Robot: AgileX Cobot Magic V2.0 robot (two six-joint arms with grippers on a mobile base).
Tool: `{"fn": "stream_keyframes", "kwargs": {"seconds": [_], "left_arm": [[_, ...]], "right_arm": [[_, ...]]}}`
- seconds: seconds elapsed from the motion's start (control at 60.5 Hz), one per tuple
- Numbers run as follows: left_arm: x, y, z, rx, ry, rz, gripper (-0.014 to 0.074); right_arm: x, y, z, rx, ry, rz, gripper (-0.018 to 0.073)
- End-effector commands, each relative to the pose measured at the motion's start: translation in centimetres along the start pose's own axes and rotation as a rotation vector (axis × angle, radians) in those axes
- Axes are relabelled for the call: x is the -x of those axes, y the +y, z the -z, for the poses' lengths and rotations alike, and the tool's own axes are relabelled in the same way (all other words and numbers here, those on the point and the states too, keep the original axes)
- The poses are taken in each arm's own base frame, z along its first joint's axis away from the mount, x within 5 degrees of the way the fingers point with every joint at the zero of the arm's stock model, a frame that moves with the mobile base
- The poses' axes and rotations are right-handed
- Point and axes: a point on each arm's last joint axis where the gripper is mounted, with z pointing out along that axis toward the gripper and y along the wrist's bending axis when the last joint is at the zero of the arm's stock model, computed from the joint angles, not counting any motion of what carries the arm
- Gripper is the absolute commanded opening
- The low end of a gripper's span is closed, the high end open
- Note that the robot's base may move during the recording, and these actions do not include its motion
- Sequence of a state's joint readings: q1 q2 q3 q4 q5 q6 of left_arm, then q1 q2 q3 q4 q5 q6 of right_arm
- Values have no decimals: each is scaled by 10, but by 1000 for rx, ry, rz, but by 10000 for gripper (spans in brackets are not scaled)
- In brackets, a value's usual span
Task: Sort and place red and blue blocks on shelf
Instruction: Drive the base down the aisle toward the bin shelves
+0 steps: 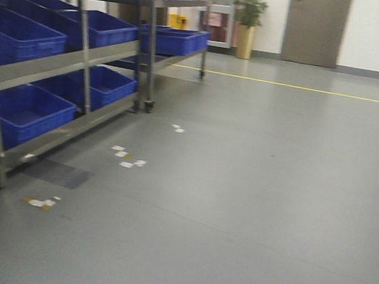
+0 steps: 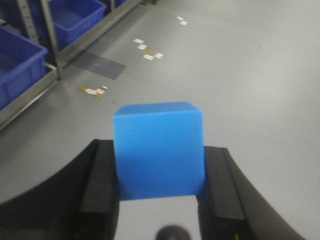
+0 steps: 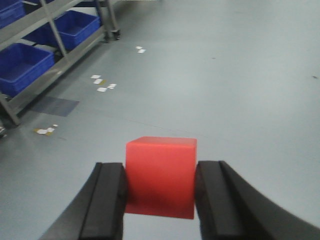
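A bright blue block (image 2: 158, 150) is clamped between the black fingers of my left gripper (image 2: 159, 172), held above the grey floor. A bright red block (image 3: 160, 176) sits the same way in my right gripper (image 3: 160, 187), both pads pressed on its sides. The shelf (image 1: 69, 56) is a steel-framed rack at the left of the front view, with its lower tiers also at the upper left of the left wrist view (image 2: 55, 47) and of the right wrist view (image 3: 55, 70). Neither gripper shows in the front view.
Large blue bins (image 1: 24, 34) fill the rack's tiers. A second wheeled rack (image 1: 178, 34) stands behind it. White tape scraps (image 1: 126, 157) dot the grey floor. A potted plant (image 1: 247, 22), a door (image 1: 315, 26) and a yellow floor line (image 1: 298, 87) lie beyond.
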State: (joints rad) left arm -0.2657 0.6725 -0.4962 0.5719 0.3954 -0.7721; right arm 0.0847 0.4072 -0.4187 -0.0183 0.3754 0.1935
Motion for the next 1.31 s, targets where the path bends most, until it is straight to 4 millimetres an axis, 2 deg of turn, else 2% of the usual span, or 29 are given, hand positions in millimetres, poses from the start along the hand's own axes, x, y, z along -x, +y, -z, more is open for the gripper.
{"fn": "stream_keyframes", "kwargs": {"seconds": [0.0,1.29], "left_arm": [[14,-5,4,-47,-78,-12,124],[14,-5,4,-47,-78,-12,124]], "right_arm": [[17,2,3,14,-117,11,50],[17,2,3,14,-117,11,50]]}}
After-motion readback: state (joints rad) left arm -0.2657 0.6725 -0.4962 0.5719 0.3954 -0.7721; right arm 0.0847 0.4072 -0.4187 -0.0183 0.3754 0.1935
